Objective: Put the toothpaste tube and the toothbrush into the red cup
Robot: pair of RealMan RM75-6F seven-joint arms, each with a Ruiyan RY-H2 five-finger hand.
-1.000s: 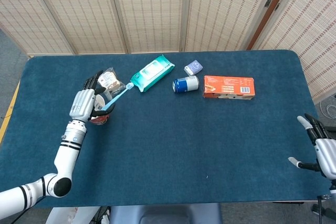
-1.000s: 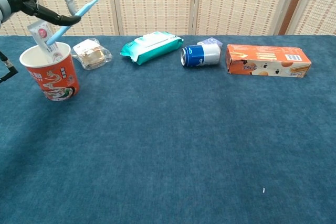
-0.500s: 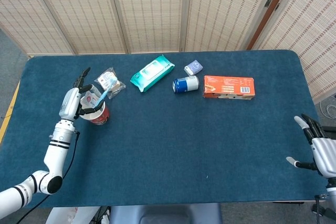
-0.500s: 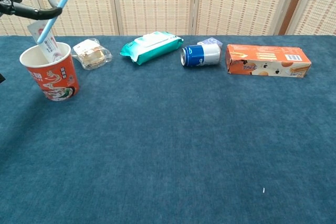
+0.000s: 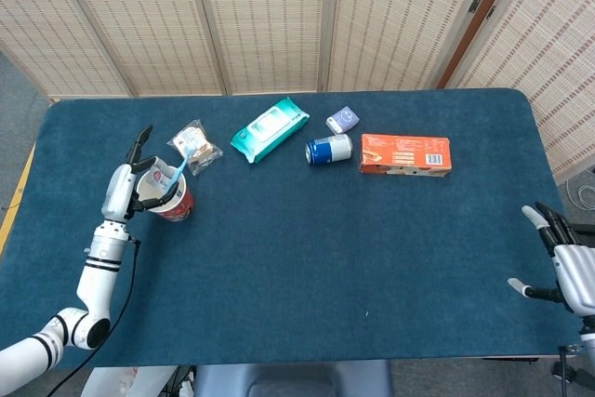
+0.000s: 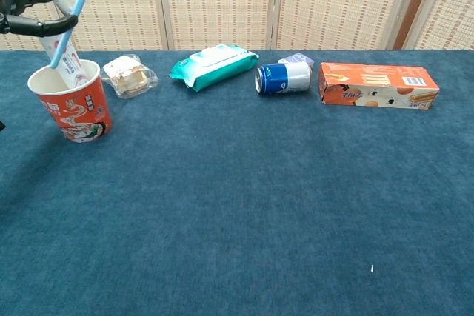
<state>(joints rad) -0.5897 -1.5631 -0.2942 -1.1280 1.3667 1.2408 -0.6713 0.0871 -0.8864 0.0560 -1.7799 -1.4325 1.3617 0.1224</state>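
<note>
1. Since a second ago: the left hand (image 5: 122,186) has pulled back toward the table's left edge, and the toothbrush (image 6: 80,1) has tipped from a shallow slant to near upright, its lower end now at or inside the rim of the cup (image 6: 74,103). Everything else on the table is unchanged.
2. Right hand (image 5: 565,262): nearest the robot, at the table's right edge, fingers apart, holding nothing, well apart from all objects.
3. Left hand: just left of the cup. In the chest view the fingers (image 6: 33,26) reach across to the brush handle; they look to be touching or lightly pinching it, but I cannot tell if the grip is actually closed.
4. Toothpaste (image 6: 61,55): already standing in the cup, leaning on the back rim, top sticking out.
5. Step, my read: end of brush insertion, the last item. Next move calls for letting the handle go, then lifting the hand up and away to the left without knocking brush or cup. Risk: the brush is tall, so a snag could tip it out.
6. Labels: the cup has white characters and artwork on red, the toothpaste has red print; neither is readable.
7. Further back: a clear packet (image 6: 129,75), a teal wipes pack (image 6: 208,65), a blue can (image 6: 284,78) on its side, a small grey pouch (image 5: 342,119) and an orange box (image 6: 378,85) with small print, none of it legible.
</note>
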